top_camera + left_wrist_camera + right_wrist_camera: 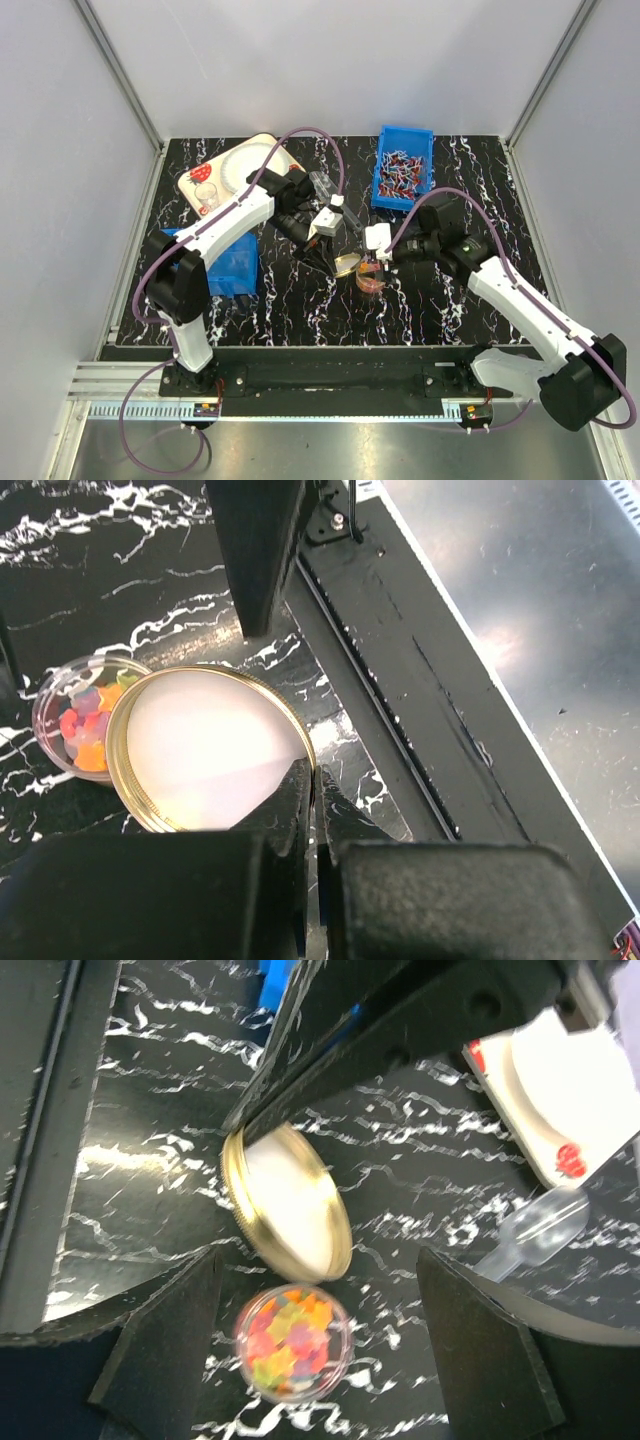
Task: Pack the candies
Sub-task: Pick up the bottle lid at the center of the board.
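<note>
The candies [290, 1345] are tiny multicoloured sweets filling a small clear round jar [342, 1360] that stands on the black marbled table [450, 300]. In the top view the jar [370, 281] is at the table's middle. A gold lid [205, 745] with a white inside hangs tilted just beside and above the jar [48, 695]. My left gripper [315, 770] is shut on the lid's rim. My right gripper [318, 1256] is open, well above the jar and near the lid. In the right wrist view the lid [290, 1210] sits just beyond the jar.
A blue bin [424, 165] of wrapped sweets stands at the back right. A blue box [232, 265] lies by the left arm. A white tray [262, 146] is at the back left. A clear plastic scoop [540, 1230] lies behind and to the left of the jar.
</note>
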Robot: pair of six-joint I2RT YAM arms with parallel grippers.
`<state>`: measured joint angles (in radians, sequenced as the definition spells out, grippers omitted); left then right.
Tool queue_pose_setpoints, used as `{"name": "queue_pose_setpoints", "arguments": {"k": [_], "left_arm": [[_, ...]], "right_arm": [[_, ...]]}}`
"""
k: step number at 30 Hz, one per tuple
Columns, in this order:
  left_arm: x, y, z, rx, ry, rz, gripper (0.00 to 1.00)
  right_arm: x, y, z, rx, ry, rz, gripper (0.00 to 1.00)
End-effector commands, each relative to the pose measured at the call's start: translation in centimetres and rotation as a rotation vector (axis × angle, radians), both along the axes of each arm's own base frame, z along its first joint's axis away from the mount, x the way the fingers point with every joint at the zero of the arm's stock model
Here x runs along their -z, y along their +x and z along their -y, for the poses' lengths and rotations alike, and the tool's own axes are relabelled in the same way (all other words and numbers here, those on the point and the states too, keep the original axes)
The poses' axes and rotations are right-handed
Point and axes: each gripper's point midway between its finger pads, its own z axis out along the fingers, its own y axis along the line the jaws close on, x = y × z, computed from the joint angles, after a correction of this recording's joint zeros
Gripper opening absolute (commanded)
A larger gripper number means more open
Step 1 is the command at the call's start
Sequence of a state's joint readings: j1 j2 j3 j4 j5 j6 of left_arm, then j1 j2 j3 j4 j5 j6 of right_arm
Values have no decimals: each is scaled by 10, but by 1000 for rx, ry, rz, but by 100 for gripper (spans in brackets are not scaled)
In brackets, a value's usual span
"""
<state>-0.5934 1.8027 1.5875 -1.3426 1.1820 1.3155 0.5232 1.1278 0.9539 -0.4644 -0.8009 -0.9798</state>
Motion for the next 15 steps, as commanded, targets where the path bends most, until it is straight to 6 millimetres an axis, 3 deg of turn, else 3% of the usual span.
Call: {"name": "queue_pose_setpoints", "arguments": {"k": [1,9,15], "left_arm": [[-25,-27,-8,-8,27,-194,0],[-28,-29,-7,-12,18,-209,0],[-28,-29,-8,-14,21,-216,0]], "right_arm": [[-12,9,-15,-10,48,87,83],[13,4,-25,-35,-27,125,78],[20,-1,-27,-54,-50,127,74]]}}
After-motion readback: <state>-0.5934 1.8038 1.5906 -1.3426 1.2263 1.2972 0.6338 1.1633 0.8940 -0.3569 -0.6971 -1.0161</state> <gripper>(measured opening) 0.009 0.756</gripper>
